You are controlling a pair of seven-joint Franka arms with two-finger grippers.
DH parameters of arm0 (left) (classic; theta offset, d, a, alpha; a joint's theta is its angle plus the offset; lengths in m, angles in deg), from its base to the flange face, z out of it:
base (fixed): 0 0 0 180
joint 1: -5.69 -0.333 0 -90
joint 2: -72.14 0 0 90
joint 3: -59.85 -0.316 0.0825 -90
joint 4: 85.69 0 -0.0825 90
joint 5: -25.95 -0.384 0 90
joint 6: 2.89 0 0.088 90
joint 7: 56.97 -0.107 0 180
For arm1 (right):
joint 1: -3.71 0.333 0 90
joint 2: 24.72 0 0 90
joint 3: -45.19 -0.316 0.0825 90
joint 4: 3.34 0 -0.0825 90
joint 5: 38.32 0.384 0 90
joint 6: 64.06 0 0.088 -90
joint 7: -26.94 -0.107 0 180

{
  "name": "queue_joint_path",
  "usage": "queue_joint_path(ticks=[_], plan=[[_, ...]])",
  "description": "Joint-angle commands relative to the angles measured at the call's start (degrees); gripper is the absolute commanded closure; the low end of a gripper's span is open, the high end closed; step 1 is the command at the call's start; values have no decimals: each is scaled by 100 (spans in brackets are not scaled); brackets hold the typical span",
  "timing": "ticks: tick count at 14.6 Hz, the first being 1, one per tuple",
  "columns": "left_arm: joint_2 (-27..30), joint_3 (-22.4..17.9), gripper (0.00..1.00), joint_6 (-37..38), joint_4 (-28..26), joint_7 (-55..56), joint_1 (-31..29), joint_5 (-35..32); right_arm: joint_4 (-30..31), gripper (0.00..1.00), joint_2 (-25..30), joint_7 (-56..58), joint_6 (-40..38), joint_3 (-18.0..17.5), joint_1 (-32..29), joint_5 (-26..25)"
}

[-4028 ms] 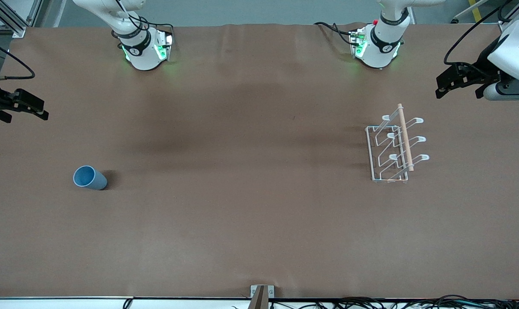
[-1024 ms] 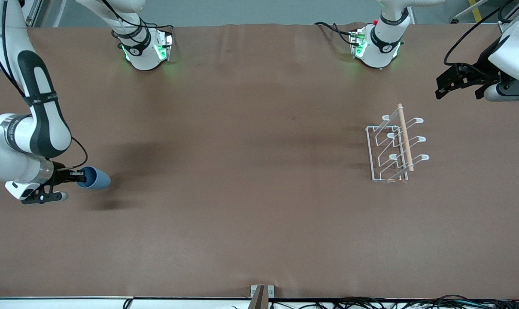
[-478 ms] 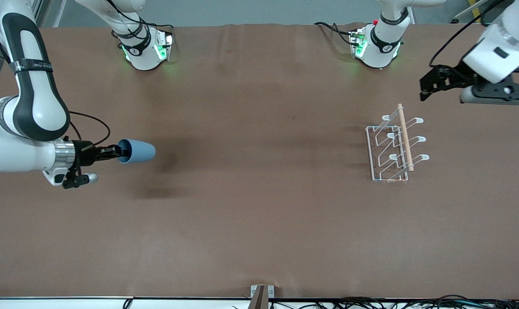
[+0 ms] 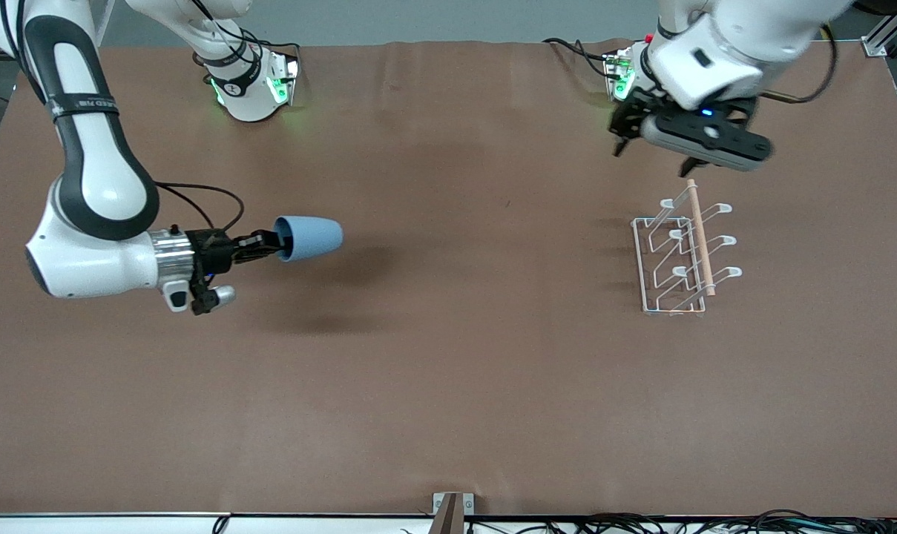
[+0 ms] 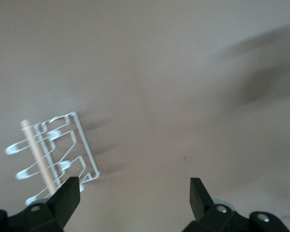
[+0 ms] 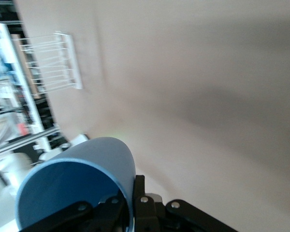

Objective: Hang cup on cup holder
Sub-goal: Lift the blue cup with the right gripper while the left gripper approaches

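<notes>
The right gripper is gripping the cup by its rim, sideways over the worktop, while the left gripper, fingers spread, is hovering near the holder.

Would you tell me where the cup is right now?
The cup is in the air, held at its rim by the right gripper over the table's middle, well short of the cup holder.

The front camera looked down from high across the table, facing both arm bases. The left wrist camera hung over the table, looking past its own open fingers at the cup holder. The right wrist camera looked close along the held cup; all three views shared the holder.
</notes>
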Motion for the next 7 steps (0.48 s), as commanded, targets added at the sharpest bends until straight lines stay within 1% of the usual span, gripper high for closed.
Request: queue_joint_path(ticks=[1, 3, 6, 7], plan=[[-492, -39, 0, 23, 590, -103, 540, 116, 79, 100, 42, 50, -213, 18, 100, 865], [-730, -39, 0, -152, 740, -103, 875, 204, 79, 100, 24, 41, -328, 27, 232, 1271], [-1003, -39, 0, -784, 767, 28, 1446, 204, -105, 100, -160, 24, -486, 18, 452, 1562], [-1117, -39, 0, -1003, 889, 20, 1561, 204, -184, 100, -247, 24, -539, 18, 504, 1615]])
